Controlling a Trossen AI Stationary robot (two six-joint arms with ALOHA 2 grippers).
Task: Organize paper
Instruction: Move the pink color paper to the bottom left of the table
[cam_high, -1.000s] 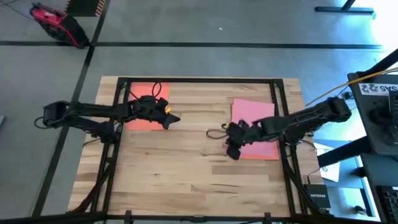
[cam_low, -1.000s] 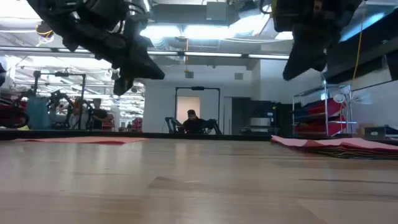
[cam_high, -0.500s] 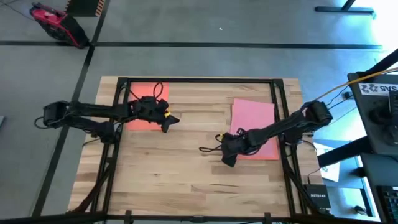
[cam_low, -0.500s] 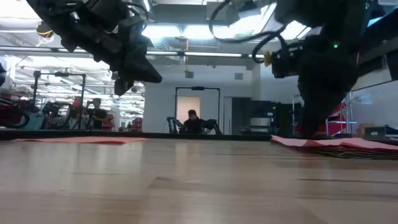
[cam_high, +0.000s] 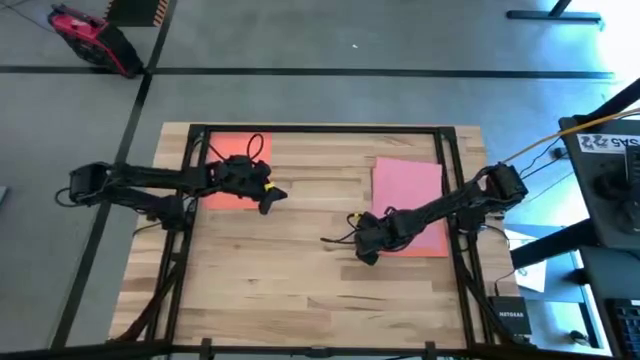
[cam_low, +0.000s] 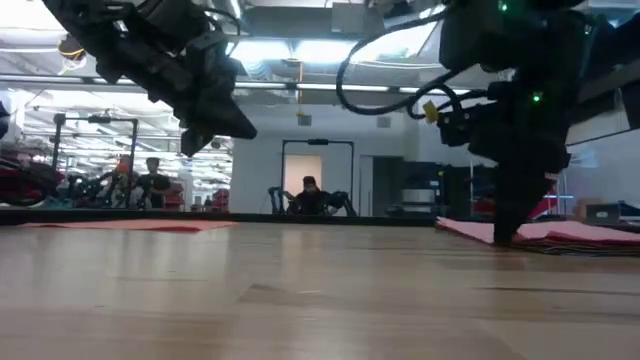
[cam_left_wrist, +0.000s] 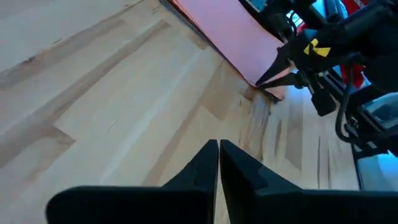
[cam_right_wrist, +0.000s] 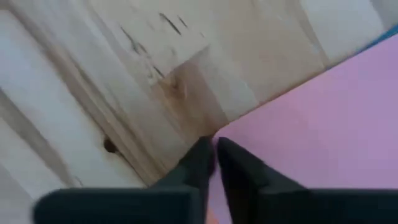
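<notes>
Pink paper (cam_high: 408, 190) corner lies at the right gripper's (cam_high: 366, 255) pressed-together tips; left gripper (cam_high: 270, 200), also closed, hovers beside orange paper (cam_high: 222, 160).

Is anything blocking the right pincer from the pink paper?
Nothing visible. The right pincer is already down at the corner of the pink paper, its tips close together, with only bare table around it.
</notes>
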